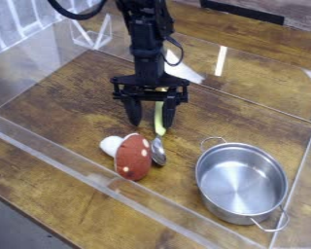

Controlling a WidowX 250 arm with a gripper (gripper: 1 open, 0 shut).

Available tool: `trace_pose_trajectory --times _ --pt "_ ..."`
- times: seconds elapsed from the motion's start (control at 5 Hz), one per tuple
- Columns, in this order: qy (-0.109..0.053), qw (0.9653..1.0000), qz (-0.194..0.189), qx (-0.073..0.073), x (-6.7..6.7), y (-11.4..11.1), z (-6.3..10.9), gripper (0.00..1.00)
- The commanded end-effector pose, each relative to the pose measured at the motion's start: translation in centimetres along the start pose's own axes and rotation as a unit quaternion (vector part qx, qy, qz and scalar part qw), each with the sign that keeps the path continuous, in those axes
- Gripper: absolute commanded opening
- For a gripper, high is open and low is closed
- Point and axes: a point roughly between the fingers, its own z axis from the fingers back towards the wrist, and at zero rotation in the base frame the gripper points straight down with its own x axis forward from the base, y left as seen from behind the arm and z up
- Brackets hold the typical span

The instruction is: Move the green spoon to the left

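Note:
The green spoon [158, 124] lies on the wooden table, its yellow-green handle pointing away from me and its silver bowl [158, 153] nearest me, next to the mushroom. My gripper [152, 114] points straight down over the handle's middle, low near the table. One dark finger [135, 109] stands left of the handle and the other to its right. The jaws stand apart, wider than the slim handle, and I see no contact with it. The upper part of the handle is hidden behind the fingers.
A red-capped white mushroom toy [135, 156] lies just left of the spoon's bowl. A steel pot [241, 181] sits at the front right. Clear plastic walls [67, 160] fence the table on all sides.

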Motion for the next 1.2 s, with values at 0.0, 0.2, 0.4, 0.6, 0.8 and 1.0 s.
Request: trace_pose_trajectory --times 0.0,0.2,0.4,0.6,0.8,1.0 --pt "0.000 0.9999 0.002 0.010 0.0 0.6 0.1 0.00" --pt "-0.004 1.0000 -0.003 0.008 0.3 1.1 1.1 0.00" --pt "-0.008 0.9999 -0.007 0.004 0.6 1.6 2.0 0.00" --pt "-0.013 0.9999 -0.010 -0.001 0.8 2.1 3.1 0.00" --pt "-0.019 0.9997 -0.013 -0.008 1.0 2.5 4.3 0.00" --pt "-0.025 0.9994 -0.018 -0.017 1.1 2.8 5.8 0.00"
